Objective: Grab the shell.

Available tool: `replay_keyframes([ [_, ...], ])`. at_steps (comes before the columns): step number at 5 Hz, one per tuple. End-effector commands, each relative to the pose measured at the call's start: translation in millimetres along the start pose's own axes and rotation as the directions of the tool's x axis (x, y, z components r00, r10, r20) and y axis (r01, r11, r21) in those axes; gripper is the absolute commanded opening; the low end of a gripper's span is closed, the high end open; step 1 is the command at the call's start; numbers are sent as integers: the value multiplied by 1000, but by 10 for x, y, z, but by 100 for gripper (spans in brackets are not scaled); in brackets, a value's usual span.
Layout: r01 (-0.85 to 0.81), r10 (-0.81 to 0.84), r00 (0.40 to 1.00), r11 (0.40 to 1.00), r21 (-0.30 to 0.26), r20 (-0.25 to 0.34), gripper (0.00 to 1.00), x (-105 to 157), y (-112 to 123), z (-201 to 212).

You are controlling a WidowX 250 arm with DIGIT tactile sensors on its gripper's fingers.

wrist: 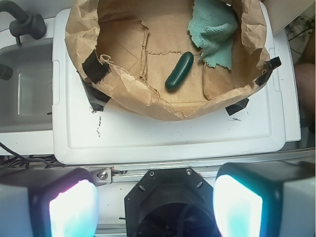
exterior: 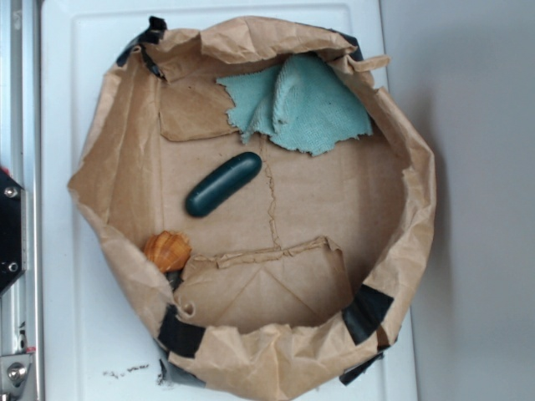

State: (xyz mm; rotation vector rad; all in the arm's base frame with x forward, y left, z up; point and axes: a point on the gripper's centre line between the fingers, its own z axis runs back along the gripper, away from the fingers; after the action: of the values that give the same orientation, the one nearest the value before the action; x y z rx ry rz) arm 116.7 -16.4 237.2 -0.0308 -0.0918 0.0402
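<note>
Exterior view shows the shell against the bag wall; wrist view only shows jaws apart, empty

Wrist view: gripper with two broad pale fingers, inner faces glowing white-cyan, edges grey. Black octagonal mount between them, small screws at corners. Exterior view: black bracket with screws.

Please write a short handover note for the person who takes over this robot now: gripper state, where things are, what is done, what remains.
Gripper: open, empty, outside the paper basket, over the white board's edge.
Shell: on the basket floor, tucked against the wall; the exterior view shows it, but the wall hides it from the wrist view.
Also inside: green capsule mid-floor, teal cloth at the opposite side.
Done: nothing yet.
Left: reach in, close on the shell, lift.
</note>
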Motion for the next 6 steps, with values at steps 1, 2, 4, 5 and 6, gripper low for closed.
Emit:
replay_keyframes([
  [1,0,0,1000,1000,0,0,100,0,0,0],
  [2,-48,49,998,999,23,-33,100,278,-237,-160],
  [4,-228,230,971,973,39,-60,100,924,-398,-394],
  [5,-359,362,928,932,54,-89,100,1095,-257,-565],
  [6,-516,515,840,855,42,-170,100,1206,-1,-716],
])
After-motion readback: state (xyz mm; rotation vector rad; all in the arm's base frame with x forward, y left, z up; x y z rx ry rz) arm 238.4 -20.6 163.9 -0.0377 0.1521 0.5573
